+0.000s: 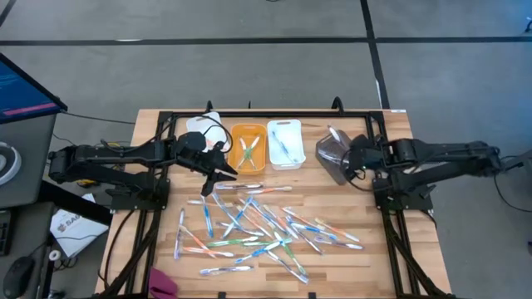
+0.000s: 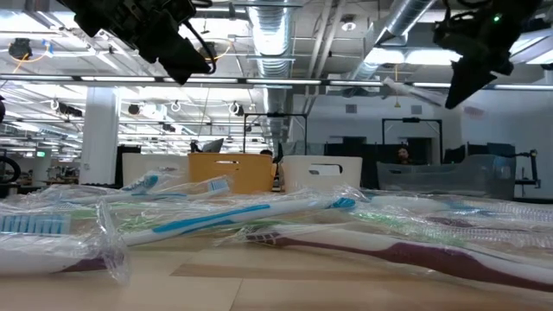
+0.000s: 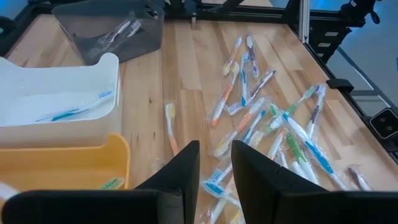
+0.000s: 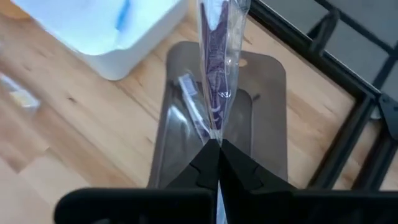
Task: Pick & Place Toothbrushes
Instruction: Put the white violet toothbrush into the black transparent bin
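A wrapped purple toothbrush stands clamped in the right gripper, directly above the grey bin, which already holds one. To place it well, lower until the brush lies along the bin, then let go. The left gripper, slightly parted and empty, hovers beside the orange bin, with the pile of toothbrushes on the bench ahead.
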You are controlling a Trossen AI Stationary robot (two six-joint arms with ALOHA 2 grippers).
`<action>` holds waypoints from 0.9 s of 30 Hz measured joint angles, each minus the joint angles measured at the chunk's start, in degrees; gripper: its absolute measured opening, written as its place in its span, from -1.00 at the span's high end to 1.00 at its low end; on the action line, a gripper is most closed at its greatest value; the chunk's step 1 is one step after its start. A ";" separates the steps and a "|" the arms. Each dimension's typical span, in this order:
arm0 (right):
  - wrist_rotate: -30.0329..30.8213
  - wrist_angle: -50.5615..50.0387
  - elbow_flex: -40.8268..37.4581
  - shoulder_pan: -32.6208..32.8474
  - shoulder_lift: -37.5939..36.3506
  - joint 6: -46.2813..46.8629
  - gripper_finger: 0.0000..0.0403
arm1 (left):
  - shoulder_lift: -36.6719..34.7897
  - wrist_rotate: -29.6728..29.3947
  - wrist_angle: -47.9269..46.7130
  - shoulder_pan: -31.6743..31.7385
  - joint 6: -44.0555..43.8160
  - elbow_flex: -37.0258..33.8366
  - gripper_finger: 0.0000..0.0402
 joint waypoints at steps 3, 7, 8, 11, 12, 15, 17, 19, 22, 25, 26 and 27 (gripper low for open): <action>-2.70 0.01 0.00 -3.66 1.80 -0.08 1.00 | 0.00 0.00 0.15 0.00 0.12 0.00 0.56; -6.88 0.08 0.00 -7.75 4.80 0.97 1.00 | 0.00 0.00 0.13 0.00 0.12 -0.02 0.56; -7.54 0.15 0.00 -8.56 5.72 1.68 1.00 | 0.00 0.00 0.13 0.00 0.12 -0.02 0.56; -9.69 0.30 0.00 -10.31 8.58 3.64 1.00 | 0.00 0.00 0.13 0.00 0.10 -0.02 0.56; -10.30 0.33 0.00 -10.72 9.56 4.20 1.00 | 0.00 0.00 0.11 0.00 0.10 -0.02 0.56; -12.90 -0.28 0.00 -11.49 12.38 5.49 1.00 | 0.00 0.00 0.08 0.00 0.10 -0.02 0.56; -13.90 -1.26 0.00 -12.02 13.94 6.42 1.00 | 0.00 0.00 0.04 0.00 0.08 -0.02 0.56; -14.54 -1.46 0.00 -12.78 15.64 6.62 1.00 | 0.00 0.00 0.00 0.00 0.02 -0.02 0.56; -15.17 -1.45 0.00 -14.12 17.78 7.30 1.00 | 0.00 0.00 -0.09 0.00 -0.09 -0.02 0.56; -16.78 -1.41 0.00 -15.51 20.26 7.44 1.00 | 0.00 0.00 -0.10 0.00 -0.39 -0.02 0.56; -17.56 -1.39 0.00 -15.91 21.02 7.44 1.00 | 0.00 0.00 -0.10 0.00 -0.68 -0.02 0.56; -18.29 -1.40 0.02 -16.27 21.80 7.44 1.00 | 0.00 0.00 -0.09 0.00 -1.41 -0.02 0.56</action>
